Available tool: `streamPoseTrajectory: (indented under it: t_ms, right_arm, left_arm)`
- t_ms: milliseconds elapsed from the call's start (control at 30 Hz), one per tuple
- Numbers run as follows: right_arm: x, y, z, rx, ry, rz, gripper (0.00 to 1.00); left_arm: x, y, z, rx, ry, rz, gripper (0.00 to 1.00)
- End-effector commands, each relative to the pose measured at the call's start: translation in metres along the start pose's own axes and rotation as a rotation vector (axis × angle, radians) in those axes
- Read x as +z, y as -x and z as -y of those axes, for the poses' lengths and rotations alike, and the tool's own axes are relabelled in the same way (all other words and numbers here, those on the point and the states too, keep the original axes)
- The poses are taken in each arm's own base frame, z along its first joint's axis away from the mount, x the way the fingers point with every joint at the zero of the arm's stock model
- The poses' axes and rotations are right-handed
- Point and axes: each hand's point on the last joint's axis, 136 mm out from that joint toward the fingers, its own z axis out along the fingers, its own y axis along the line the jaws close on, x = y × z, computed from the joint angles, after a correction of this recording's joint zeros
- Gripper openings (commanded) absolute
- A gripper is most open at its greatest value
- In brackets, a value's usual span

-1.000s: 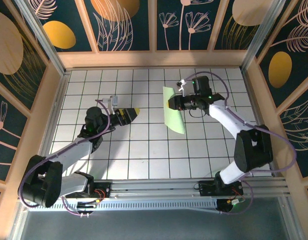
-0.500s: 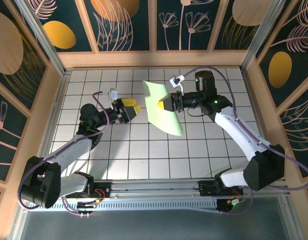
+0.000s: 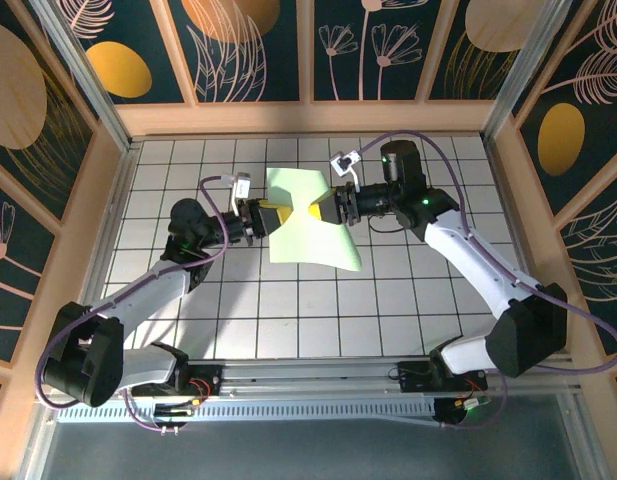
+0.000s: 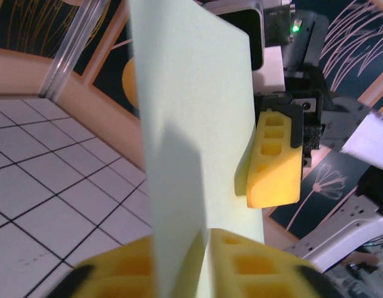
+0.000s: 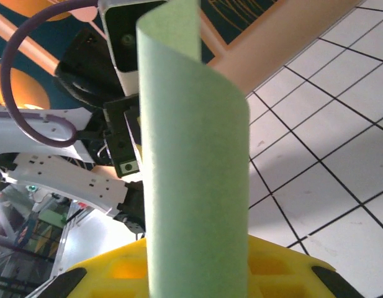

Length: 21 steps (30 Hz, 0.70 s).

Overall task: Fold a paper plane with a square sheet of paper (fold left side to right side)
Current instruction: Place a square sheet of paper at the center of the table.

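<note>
"Over the white grid-tiled table (image 3: 288,300), where is the thin pale green square sheet of paper (image 3: 308,245)?"

"Held upright and curved, between both arms."

"And the grippers?"

"The left gripper (image 3: 278,218) pinches it from the left, and the right gripper (image 3: 316,210) from the right."

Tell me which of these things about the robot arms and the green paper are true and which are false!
1. The square sheet of paper is pale green. True.
2. It lies flat on the table. False: it is bent and held up between both grippers.
3. The left gripper pinches the sheet. True.
4. The right gripper is open and away from the sheet. False: it is shut on the sheet too.
5. The grippers' fingers are yellow. True.
6. The table is plain red. False: it is white with a dark grid.
</note>
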Motion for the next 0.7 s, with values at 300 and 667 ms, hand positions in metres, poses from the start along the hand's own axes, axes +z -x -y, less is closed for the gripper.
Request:
streamPoseTrajectory:
  t_ms: [300,667]
  right_arm:
    - [-0.028,0.012,0.052,0.042,-0.238,0.092,0.46]
    - [-0.085,-0.037,0.162,0.340,-0.665,0.127,0.71]
  left_arm:
    - [0.006,-0.004,-0.039,-0.107,0.157,-0.014,0.00]
    - [-0.005,-0.096,-0.128,-0.484,0.397,-0.195,0.00]
